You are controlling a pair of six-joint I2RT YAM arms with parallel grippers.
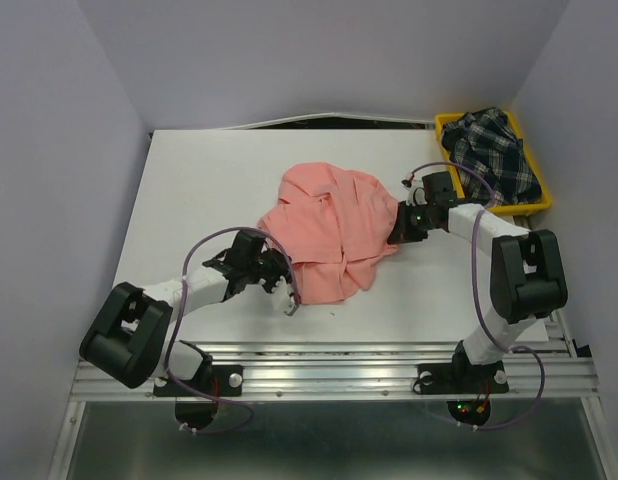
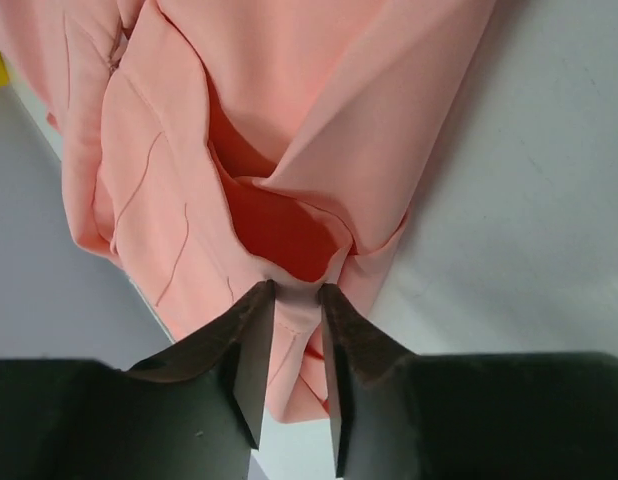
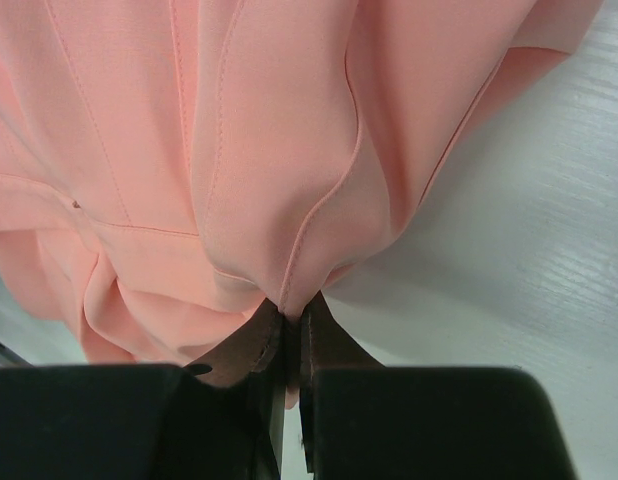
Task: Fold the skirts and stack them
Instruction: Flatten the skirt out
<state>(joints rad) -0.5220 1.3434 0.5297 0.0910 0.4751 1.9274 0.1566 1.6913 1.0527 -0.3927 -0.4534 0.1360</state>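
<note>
The salmon-pink skirt (image 1: 329, 225) lies crumpled in the middle of the white table (image 1: 189, 190). My left gripper (image 1: 285, 288) is at its near-left corner. In the left wrist view the jaws (image 2: 296, 290) stand part-way apart around a fold of the pink skirt (image 2: 239, 150), with a gap still showing between them. My right gripper (image 1: 399, 222) is at the skirt's right edge, shut on a bunched seam (image 3: 291, 312) of the pink skirt (image 3: 239, 150). The dark plaid skirt (image 1: 492, 150) lies heaped in the tray at the far right.
The yellow plastic tray (image 1: 542, 200) sits at the table's far right corner. Grey walls close in the table on the left, back and right. A metal rail (image 1: 339, 365) with the arm bases runs along the near edge.
</note>
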